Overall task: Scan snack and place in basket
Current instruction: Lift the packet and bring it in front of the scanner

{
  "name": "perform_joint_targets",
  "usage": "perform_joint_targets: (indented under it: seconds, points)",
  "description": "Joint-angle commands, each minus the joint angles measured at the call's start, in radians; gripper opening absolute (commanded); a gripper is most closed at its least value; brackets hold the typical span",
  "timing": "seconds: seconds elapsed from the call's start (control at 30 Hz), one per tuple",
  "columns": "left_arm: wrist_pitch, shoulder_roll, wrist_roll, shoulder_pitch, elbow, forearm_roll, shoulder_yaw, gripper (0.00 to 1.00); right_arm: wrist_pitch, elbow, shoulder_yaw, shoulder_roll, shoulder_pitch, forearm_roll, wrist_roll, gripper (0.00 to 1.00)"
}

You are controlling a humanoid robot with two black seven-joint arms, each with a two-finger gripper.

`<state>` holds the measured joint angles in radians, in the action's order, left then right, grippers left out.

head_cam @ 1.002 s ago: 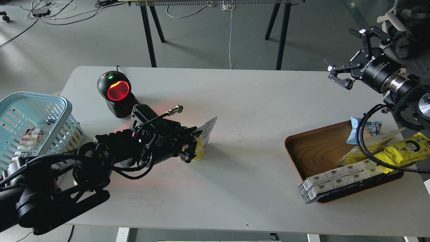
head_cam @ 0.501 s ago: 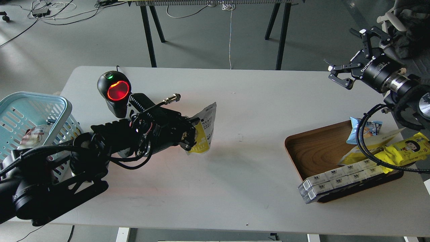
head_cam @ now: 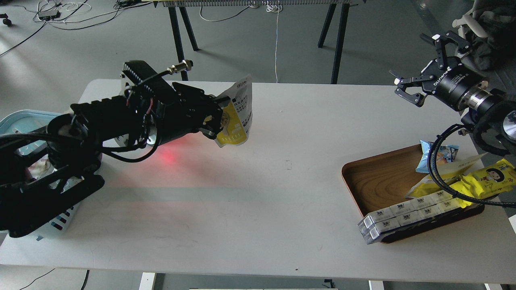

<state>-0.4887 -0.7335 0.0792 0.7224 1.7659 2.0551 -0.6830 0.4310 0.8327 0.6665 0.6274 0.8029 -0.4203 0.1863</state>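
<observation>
My left gripper point(head_cam: 217, 121) is shut on the snack point(head_cam: 238, 117), a yellow and white pouch with black print, and holds it in the air above the table's back left part. The light blue basket point(head_cam: 16, 121) stands at the left table edge and is mostly hidden behind my left arm. My right gripper point(head_cam: 421, 66) is open and empty, high above the table's back right corner.
A brown wooden tray point(head_cam: 379, 177) at the right holds a bright yellow wrapper with a cartoon face point(head_cam: 489, 177), a small blue packet point(head_cam: 437, 155) and white boxes point(head_cam: 403, 215). The scanner is hidden behind my left arm; its red glow point(head_cam: 169, 155) falls on the table.
My left gripper has lifted the snack up and back, away from the table. My arm now hides the scanner and most of the basket. The right arm has not moved.
</observation>
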Motion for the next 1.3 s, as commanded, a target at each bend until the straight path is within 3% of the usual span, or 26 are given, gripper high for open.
perform_joint_targets:
  seconds: [0.0, 0.23, 0.47, 1.27]
  points:
    - [0.000, -0.084, -0.045, 0.012, 0.000, -0.035, -0.003, 0.01, 0.000, 0.000, -0.001, 0.000, -0.001, 0.000, 0.001, 0.97]
    - [0.000, -0.175, -0.122, -0.001, 0.000, -0.035, -0.006, 0.01, 0.000, 0.000, -0.001, 0.000, -0.001, 0.001, 0.001, 0.97]
    - [0.000, -0.176, -0.147, -0.027, 0.000, -0.036, -0.003, 0.01, 0.000, 0.000, -0.001, 0.000, 0.001, 0.000, 0.001, 0.97]
    - [0.000, -0.195, -0.136, -0.083, 0.000, -0.035, 0.005, 0.02, 0.000, -0.001, -0.002, 0.000, -0.002, 0.003, 0.001, 0.97]
